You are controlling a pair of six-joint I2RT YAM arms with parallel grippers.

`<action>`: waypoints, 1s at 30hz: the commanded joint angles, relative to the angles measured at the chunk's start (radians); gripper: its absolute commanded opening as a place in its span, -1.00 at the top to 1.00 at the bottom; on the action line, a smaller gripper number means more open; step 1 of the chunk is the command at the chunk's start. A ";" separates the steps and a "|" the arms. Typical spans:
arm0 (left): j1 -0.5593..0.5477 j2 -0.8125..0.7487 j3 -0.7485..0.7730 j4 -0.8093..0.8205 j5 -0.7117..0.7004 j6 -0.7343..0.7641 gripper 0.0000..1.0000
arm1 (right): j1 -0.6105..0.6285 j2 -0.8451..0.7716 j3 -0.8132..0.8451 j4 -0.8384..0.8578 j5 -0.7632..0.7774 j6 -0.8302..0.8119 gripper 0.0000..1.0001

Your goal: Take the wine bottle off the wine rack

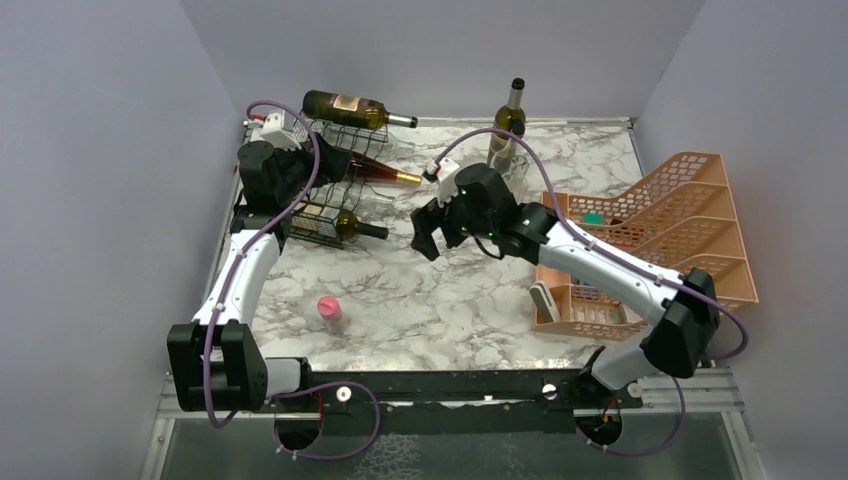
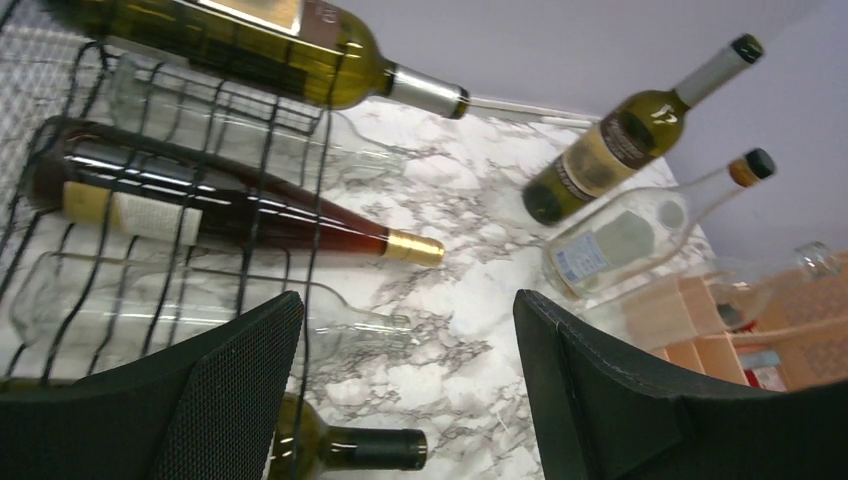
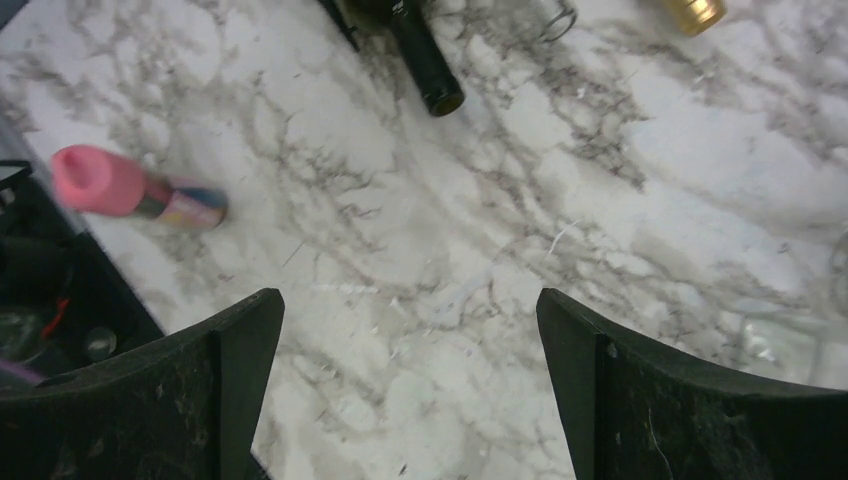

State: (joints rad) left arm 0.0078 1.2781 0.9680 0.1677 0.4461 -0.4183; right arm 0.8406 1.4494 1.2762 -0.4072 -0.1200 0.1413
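The black wire wine rack (image 1: pixel 330 200) stands at the back left and also shows in the left wrist view (image 2: pixel 215 130). A green bottle (image 1: pixel 355 108) lies on its top. An amber bottle with a gold cap (image 1: pixel 385 172) lies in a middle cell, and a green bottle (image 1: pixel 350 226) in a bottom cell. In the left wrist view the amber bottle (image 2: pixel 250 210) sits between two clear bottles in the rack. My left gripper (image 2: pixel 410 400) is open and empty beside the rack's open end. My right gripper (image 1: pixel 432 235) is open and empty over the marble, right of the bottle necks.
A green bottle (image 1: pixel 510 118) and a clear bottle (image 2: pixel 640 230) stand at the back centre. The peach tiered organizer (image 1: pixel 660 240) fills the right side. A small pink-capped item (image 1: pixel 329 308) lies on the marble table (image 1: pixel 450 310) near the front left.
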 commanded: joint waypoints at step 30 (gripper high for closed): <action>0.013 0.014 0.061 -0.100 -0.068 -0.011 -0.63 | -0.156 1.198 1.108 0.611 0.387 -1.123 -0.99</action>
State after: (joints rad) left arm 0.0177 1.2778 0.9966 0.0498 0.3405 -0.4126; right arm 0.6949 2.6034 2.3283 0.1188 0.3210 -0.9192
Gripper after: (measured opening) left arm 0.819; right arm 0.995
